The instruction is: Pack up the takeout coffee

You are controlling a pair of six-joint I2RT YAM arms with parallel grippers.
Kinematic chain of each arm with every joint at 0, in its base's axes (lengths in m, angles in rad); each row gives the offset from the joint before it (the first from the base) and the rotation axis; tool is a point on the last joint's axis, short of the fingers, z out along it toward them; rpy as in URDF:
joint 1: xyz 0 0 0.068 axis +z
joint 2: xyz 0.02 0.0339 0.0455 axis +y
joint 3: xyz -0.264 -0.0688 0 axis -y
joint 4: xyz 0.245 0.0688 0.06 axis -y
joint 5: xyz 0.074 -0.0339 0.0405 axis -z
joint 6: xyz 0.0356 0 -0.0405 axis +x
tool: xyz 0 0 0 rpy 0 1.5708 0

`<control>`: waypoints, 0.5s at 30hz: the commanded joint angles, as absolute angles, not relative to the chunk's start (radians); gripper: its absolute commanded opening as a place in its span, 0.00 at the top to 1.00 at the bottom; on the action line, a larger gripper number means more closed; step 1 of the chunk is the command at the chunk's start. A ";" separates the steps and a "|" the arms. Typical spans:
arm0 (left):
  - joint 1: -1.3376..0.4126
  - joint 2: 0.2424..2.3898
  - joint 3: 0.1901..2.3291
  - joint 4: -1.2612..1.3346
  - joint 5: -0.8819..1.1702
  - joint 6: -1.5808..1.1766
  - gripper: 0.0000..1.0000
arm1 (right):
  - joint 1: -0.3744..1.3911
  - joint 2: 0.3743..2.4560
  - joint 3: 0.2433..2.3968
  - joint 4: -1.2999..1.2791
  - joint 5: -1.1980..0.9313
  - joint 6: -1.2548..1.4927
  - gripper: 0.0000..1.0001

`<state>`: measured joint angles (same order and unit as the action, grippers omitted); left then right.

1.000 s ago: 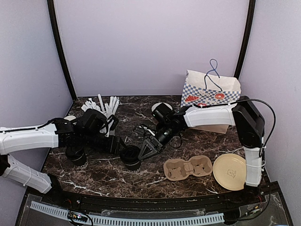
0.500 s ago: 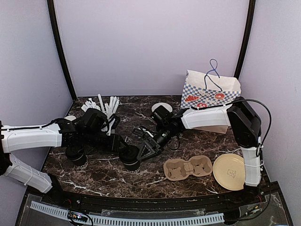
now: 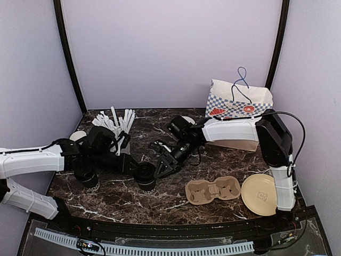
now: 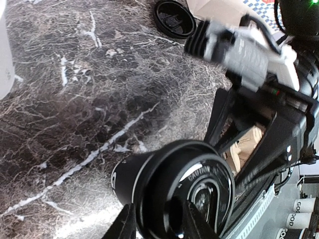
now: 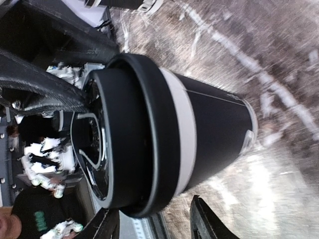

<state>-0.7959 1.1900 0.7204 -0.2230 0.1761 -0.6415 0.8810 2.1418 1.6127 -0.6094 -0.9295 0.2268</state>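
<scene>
The left hand (image 4: 159, 225) points in from the left with its jaws set fairly narrow, one finger on each side of the black lid's rim. I cannot tell whether they press on it yet. The right hand (image 5: 154, 224) faces it from the opposite side. Its jaws are part-way open and hold nothing, and its tips are just short of the same takeout coffee cup (image 3: 145, 176).

That cup stands upright with its lid on, at the centre front of the marbled surface (image 3: 106, 200), so its long axis runs straight up. The two hands meet across it, each about equally near. In the right wrist view, the right hand's fingers appear lined up along the cup's height rather than across its girth.

The cardboard carrier (image 3: 213, 190) lies just to the right of the cup, on the right arm's side. Judging by that, the cup's way onward is rightward, past the right hand.
</scene>
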 commanded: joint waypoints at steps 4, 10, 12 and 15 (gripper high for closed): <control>-0.802 1.120 0.674 -0.355 0.186 -0.675 0.64 | 0.790 2.181 1.744 -0.644 -0.683 0.124 0.53; -0.802 1.097 0.716 -0.360 0.169 -0.673 0.44 | 0.789 2.165 1.758 -0.660 -0.820 0.086 0.47; -0.802 1.096 0.739 -0.367 0.162 -0.667 0.38 | 0.790 2.147 1.734 -0.655 -0.858 0.077 0.46; -0.802 1.086 0.775 -0.380 0.140 -0.651 0.31 | 0.792 2.094 1.668 -0.625 -0.875 0.076 0.41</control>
